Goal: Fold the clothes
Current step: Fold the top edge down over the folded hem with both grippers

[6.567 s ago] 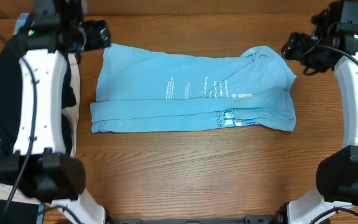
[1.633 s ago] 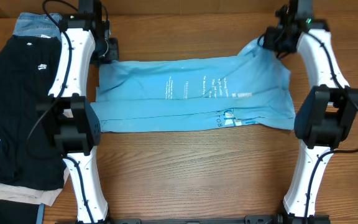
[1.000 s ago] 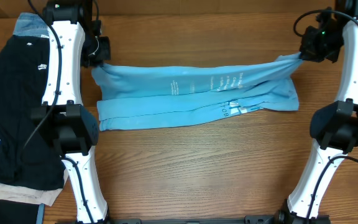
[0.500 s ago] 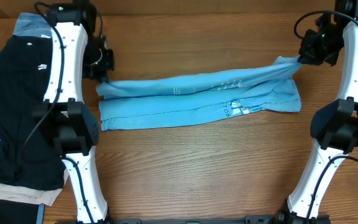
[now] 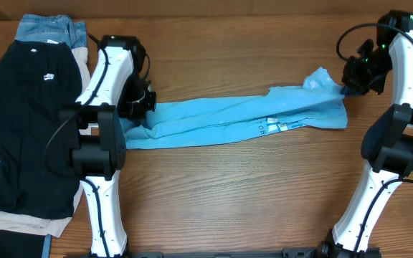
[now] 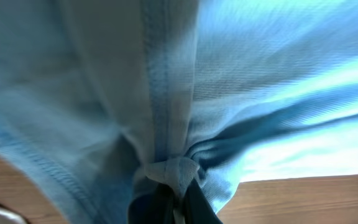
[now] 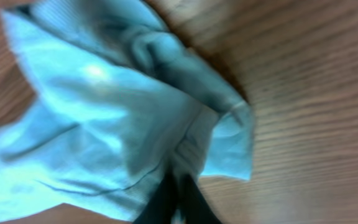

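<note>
The sky-blue T-shirt [image 5: 242, 118] lies on the table [image 5: 228, 186] as a narrow band, long axis left-right, strung between the 2 arms. Left jaws are closed on its left end; right jaws pinch its right corner.

The T-shirt [image 5: 242, 118] lies on the table [image 5: 228, 193] as one long band running left to right across its middle. The left pincer [image 5: 140, 109] pinches its left end and the right pincer [image 5: 344, 84] its right end. Left of the left arm lies a second shirt [image 5: 20, 122], with jeans [image 5: 49, 29] behind it.
</note>
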Robot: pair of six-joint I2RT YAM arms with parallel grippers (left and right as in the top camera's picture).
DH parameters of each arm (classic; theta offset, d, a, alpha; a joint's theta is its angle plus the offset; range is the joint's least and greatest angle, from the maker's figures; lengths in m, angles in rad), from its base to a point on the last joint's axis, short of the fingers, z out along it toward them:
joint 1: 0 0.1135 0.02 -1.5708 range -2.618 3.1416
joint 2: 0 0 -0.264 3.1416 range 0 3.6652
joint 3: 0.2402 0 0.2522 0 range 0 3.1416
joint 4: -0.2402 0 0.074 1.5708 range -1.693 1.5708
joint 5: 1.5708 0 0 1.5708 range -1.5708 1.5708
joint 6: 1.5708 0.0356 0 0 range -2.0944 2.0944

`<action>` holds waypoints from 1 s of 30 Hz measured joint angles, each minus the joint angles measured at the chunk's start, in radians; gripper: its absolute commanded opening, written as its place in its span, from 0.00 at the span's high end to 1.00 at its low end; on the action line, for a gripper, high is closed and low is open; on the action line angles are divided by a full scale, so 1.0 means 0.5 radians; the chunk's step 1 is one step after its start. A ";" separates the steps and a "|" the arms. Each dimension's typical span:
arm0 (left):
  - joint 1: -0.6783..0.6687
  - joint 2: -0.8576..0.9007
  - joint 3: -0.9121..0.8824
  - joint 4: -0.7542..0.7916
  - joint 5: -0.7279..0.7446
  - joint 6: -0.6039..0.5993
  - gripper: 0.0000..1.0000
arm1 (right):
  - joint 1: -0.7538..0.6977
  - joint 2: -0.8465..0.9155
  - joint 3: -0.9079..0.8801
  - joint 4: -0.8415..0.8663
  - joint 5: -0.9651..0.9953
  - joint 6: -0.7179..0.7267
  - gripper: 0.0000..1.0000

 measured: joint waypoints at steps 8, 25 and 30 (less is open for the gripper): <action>0.001 0.000 -0.076 0.019 -0.034 0.015 0.16 | -0.121 0.001 -0.164 0.111 0.029 -0.007 0.38; 0.005 -0.603 -0.011 0.374 -0.046 0.016 0.00 | -0.037 0.001 -0.298 0.378 -0.080 -0.405 0.31; 0.031 -0.886 0.011 0.512 -0.048 0.016 0.00 | -0.041 0.001 -0.522 0.546 -0.079 -0.453 0.32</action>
